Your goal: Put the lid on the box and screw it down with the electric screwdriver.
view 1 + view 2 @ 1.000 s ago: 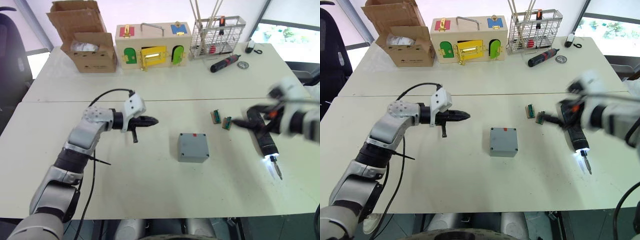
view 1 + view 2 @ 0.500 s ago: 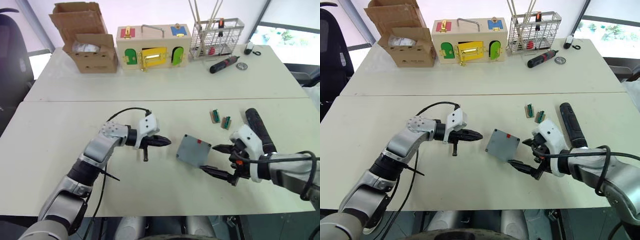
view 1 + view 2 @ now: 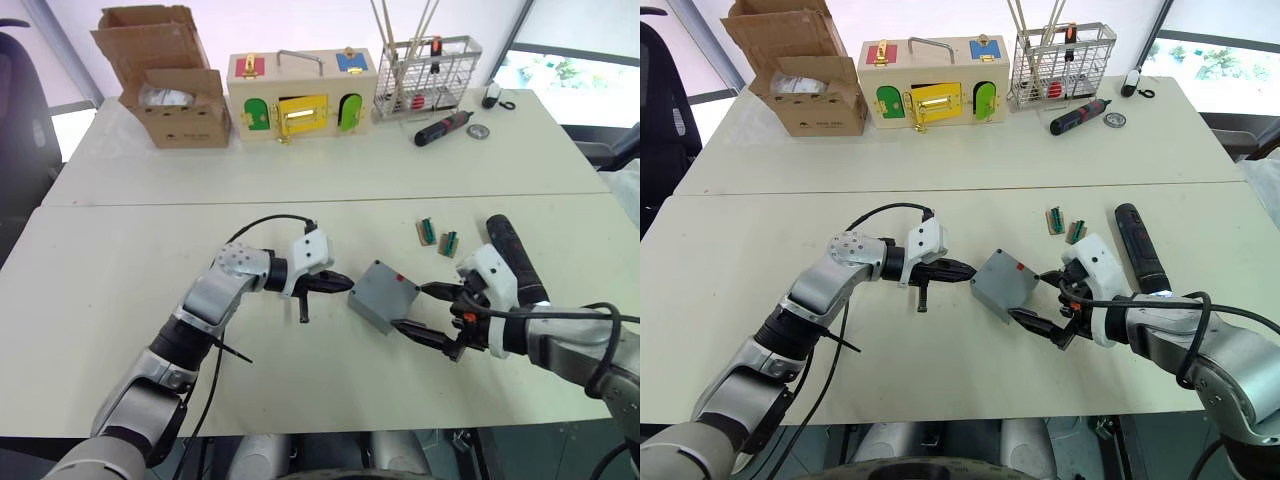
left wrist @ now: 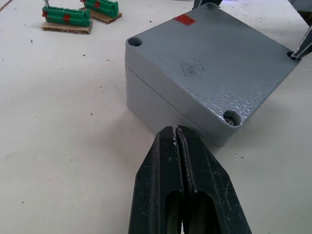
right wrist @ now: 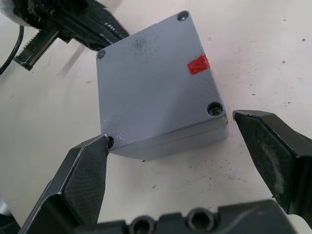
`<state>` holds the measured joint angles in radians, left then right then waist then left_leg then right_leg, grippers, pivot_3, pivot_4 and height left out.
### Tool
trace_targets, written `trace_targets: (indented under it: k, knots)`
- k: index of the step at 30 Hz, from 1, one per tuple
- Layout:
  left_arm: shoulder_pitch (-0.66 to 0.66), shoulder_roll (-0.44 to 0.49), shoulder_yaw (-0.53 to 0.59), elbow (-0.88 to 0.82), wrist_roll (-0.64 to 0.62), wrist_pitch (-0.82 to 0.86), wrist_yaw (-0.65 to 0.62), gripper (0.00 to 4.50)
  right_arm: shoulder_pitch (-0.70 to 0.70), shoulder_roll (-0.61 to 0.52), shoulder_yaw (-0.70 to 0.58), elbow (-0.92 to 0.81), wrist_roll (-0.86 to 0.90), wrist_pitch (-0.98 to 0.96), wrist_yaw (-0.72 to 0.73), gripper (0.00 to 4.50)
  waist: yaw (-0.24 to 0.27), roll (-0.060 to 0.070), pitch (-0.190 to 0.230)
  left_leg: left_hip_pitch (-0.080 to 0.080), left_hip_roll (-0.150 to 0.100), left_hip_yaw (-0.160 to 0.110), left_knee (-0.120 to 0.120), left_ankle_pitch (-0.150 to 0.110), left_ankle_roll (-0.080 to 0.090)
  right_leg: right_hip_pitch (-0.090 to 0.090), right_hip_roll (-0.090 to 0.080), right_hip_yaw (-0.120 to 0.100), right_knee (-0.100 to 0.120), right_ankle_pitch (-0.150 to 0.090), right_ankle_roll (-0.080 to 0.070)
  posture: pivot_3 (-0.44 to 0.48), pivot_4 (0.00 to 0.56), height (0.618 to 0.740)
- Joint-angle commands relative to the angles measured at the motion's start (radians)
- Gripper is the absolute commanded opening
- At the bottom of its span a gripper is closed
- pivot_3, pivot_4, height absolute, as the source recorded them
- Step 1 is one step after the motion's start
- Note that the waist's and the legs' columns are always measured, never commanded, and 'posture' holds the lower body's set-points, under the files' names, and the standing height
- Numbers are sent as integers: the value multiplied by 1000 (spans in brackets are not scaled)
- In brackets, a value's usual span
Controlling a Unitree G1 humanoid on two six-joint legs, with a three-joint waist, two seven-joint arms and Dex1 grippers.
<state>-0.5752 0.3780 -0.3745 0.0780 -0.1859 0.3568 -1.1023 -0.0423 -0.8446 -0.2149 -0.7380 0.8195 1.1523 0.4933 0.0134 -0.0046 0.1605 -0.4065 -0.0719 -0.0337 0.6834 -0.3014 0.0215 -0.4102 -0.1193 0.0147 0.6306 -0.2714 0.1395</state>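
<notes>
- Small square grey plastic box (image 3: pixel 383 296), lid (image 5: pixel 155 80) already seated on top w/ a red mark near one edge, sits mid-counter (image 3: pixel 120 300) between your two arms, turned corner-on to you.
- Right end effector (image 5: pixel 181 161) is spread wide, one finger touching a lid corner by a screw hole, the other just off the next corner; nothing clamped yet.
- Left end effector (image 4: pixel 180 165) has its fingers pressed together, empty, tip just beside the box's left side wall.
- Thick black cylindrical electric screwdriver (image 3: pixel 514 258) lies flat on the counter just behind your right wrist, free of any grip.
- Handling, as a judgement: box looks rigid, light, hollow; smooth painted walls prob. slippery, so it will skate if pushed on one side only. Lid shows screws in the corner holes, so treat it as fastened. Pinch across two opposite side walls below the seam, not corner to corner.
- Room: open counter all round the box toward you. Two small green connector blocks on card (image 3: pixel 438 236) lie near, beyond the box; wooden latch box w/ coloured doors (image 3: pixel 303 85), cardboard box (image 3: pixel 172 75), wire rack (image 3: pixel 427 60) stand well apart at the back. Near counter edge lies close under your right forearm.
</notes>
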Motion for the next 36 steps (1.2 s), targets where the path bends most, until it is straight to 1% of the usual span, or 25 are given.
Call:
trace_targets:
  k: [1, 4, 7, 10, 13, 18, 23, 27, 31, 33, 36]
  knots:
    - [-10, -7, 0, -10, -3, -32, -18, 0, 2, 1, -94, 5, 57, 23, -1, 4484, 3, 0, 0, 0, 0, 0, 0, 0, 0, 0, 0, 0, 0, 0, 0, 0, 150, 737]
    - [-9, -5, 2, -4, -1, -41, -19, 0, 3, 7, -156, 8, 94, 40, -18, 4484, 2, 0, 0, -1, -1, 0, 0, 0, 0, 0, -1, 0, 0, 0, 0, 0, 150, 737]
    - [-9, -8, 7, 3, 1, -49, -12, 0, 20, 27, -249, -12, 201, 65, -32, 4484, 3, 0, 0, -1, -1, 0, 0, 0, 0, 0, -1, 0, 0, 0, 0, 0, 150, 737]
    - [-9, -14, 7, 7, -1, -52, -9, 0, 70, 28, -281, -48, 285, 81, -40, 4484, 3, 0, 0, -1, -1, 0, 0, 0, 0, 0, -1, 0, 0, 0, 0, 0, 150, 737]
    - [-11, -23, 3, 17, 3, -61, -6, 0, 118, 18, -255, -73, 294, 77, -59, 4484, 2, 0, 0, -1, -1, 0, 0, 0, 1, 0, -1, 0, 0, 0, 0, 0, 150, 737]
    - [-53, -81, 14, 125, 47, -149, 62, 0, 167, 33, -156, -107, 286, 62, -95, 4484, 5, 0, 0, -1, -1, 0, 1, 0, 1, 0, -1, 0, 0, 0, 0, 0, 150, 737]
    - [-62, -91, 3, 145, 56, -170, 43, 0, 172, 56, -79, -112, 280, 44, -139, 4484, 0, 0, 0, -1, -1, 0, 0, 0, 1, 0, -1, 0, 0, 0, 0, 0, 150, 737]
    - [-90, -131, 0, 181, 57, -183, 49, 0, 140, 94, -9, -106, 291, 25, -173, 4484, 3, 0, 0, -1, -1, 0, 0, 0, 1, 0, 0, 0, 0, 0, 0, 0, 150, 737]
    - [-115, -164, 2, 223, 64, -203, 56, 0, 119, 115, 24, -110, 316, 16, -198, 4484, 3, 0, 0, -1, -1, 0, 1, 0, 1, 0, -1, 0, 0, 0, 0, 0, 150, 737]
    - [-138, -185, 20, 276, 74, -230, 90, 0, 120, 114, 35, -115, 319, 13, -209, 4484, 3, 0, 0, -1, -1, 0, 1, 0, 1, 0, -1, 0, 0, 0, 0, 0, 150, 737]
    - [-163, -171, 57, 328, 85, -251, 126, 0, 152, 55, -18, -123, 315, 13, -194, 4484, 1, -1, 0, -1, -1, 0, 1, 0, 1, 0, -1, 0, 0, 0, 0, 0, 150, 737]
